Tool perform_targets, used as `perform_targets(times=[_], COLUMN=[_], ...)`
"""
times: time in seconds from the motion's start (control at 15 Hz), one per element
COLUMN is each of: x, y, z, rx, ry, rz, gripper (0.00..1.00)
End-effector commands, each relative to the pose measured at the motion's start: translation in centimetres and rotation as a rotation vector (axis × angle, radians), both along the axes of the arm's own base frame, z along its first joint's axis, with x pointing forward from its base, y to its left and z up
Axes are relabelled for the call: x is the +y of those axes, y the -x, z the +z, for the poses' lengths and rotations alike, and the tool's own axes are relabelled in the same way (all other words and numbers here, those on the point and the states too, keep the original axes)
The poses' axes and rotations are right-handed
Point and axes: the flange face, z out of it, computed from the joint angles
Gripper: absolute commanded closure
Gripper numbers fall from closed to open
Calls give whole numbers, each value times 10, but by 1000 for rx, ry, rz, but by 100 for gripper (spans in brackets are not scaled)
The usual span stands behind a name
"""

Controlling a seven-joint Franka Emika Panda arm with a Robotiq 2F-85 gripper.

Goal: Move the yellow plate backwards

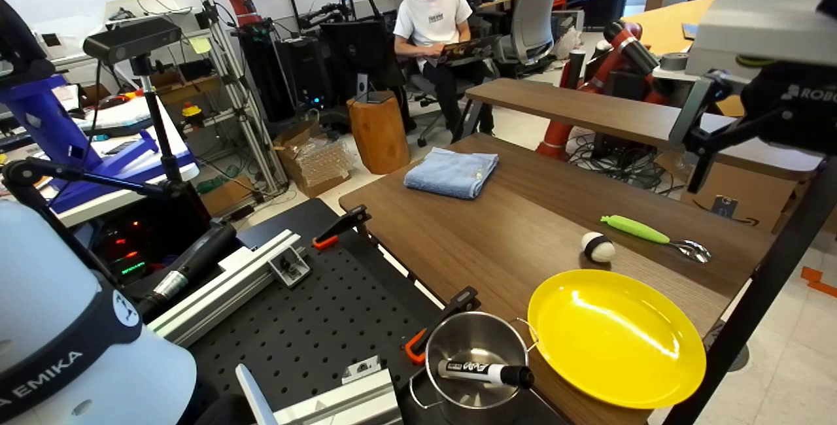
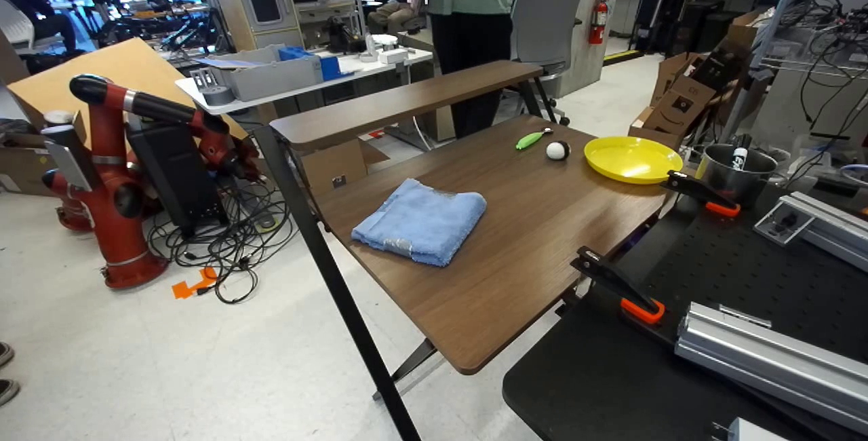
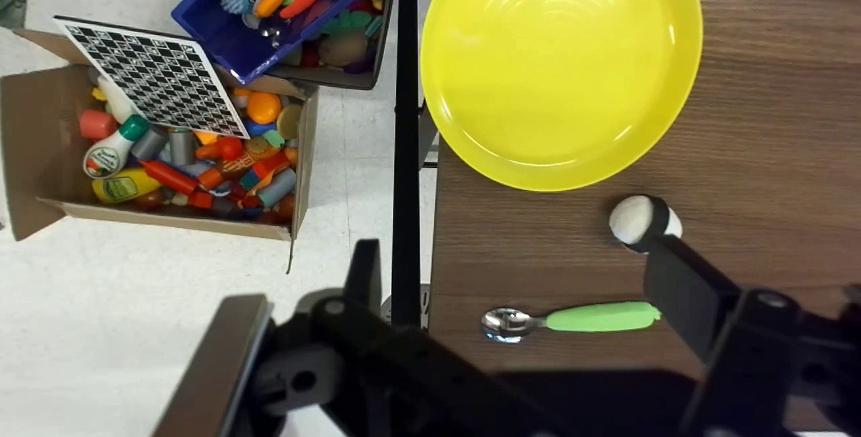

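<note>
The large round yellow plate lies flat on the brown table; it shows in both exterior views (image 1: 614, 340) (image 2: 634, 159) and at the top of the wrist view (image 3: 562, 67), where its upper edge is cut off. My gripper (image 3: 522, 272) is open and empty, its two fingers wide apart in the wrist view. It hangs above the table and does not touch the plate. In an exterior view, part of the gripper shows at the upper right, with one finger (image 1: 701, 172) pointing down. The arm and gripper do not show in the exterior view with the fire extinguisher.
A white ball with a black band (image 1: 598, 248) and a green-handled spoon (image 3: 601, 316) lie near the plate. A steel pot (image 1: 458, 337) holding a marker stands close beside the plate. A folded blue towel (image 2: 424, 220), a raised shelf (image 2: 413, 102) and black clamps (image 2: 614, 278) are around.
</note>
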Motion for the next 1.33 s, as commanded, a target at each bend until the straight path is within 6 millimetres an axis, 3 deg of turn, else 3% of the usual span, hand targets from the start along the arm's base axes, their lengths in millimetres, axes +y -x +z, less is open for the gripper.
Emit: perform_targets(times=[0.0, 0.47, 1.27], x=[-7, -9, -17], y=[-9, -12, -10], z=[-27, -80, -143], rx=[-36, -35, 22], ry=[-13, -44, -84], rz=[9, -16, -27], gripper=[0, 0, 0])
